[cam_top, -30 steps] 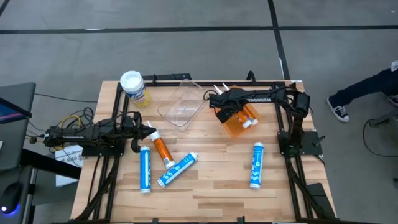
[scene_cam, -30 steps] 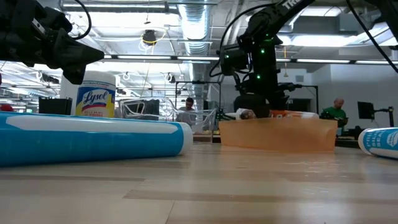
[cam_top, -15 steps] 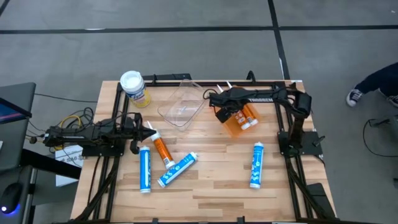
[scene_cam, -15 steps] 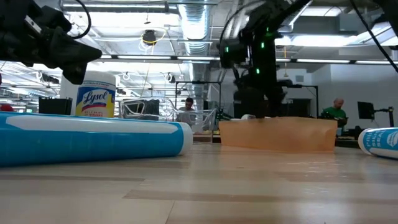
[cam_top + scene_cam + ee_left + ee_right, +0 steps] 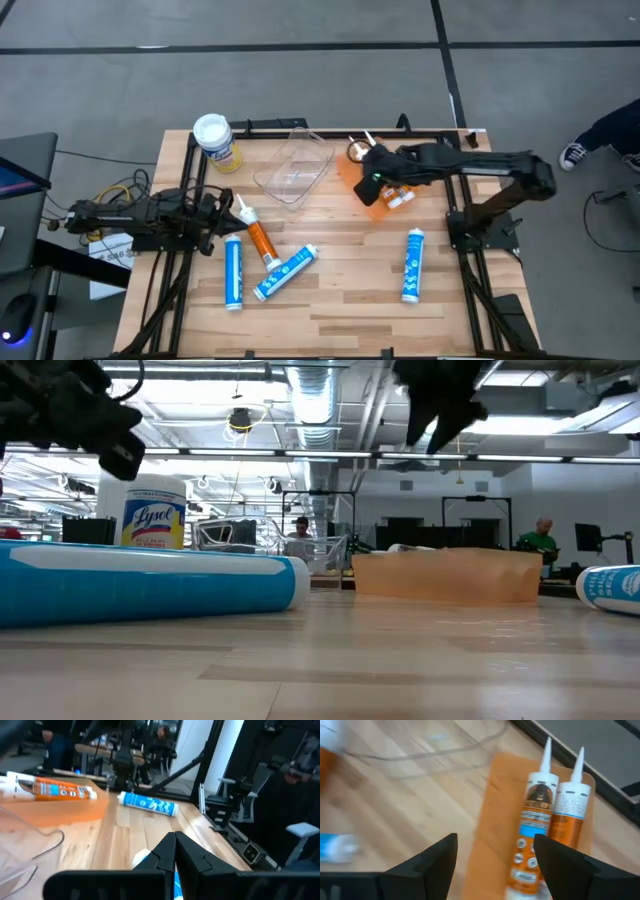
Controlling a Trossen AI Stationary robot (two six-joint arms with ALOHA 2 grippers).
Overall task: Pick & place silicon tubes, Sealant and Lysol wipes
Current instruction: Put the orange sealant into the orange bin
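Observation:
Two orange silicone tubes (image 5: 540,835) lie side by side in a shallow orange tray (image 5: 372,207) at the table's far right. My right gripper (image 5: 495,865) hangs open and empty above that tray (image 5: 445,575), high at the top of the low view. An orange tube (image 5: 258,238) and two blue tubes (image 5: 233,272) lie on the wood at the near left. A third blue tube (image 5: 412,265) lies at the near right. The Lysol wipes (image 5: 215,142) stand upright at the far left corner. My left gripper (image 5: 175,851) is shut and empty by the left edge.
A clear plastic tray (image 5: 295,165) sits on the table between the wipes and the orange tray. The black frame rails (image 5: 185,250) run along both sides. Bare wood lies in the middle and along the near edge. People sit at desks in the room behind.
My right gripper has risen from inside the orange tray to well above it. The two orange tubes stay lying in the tray.

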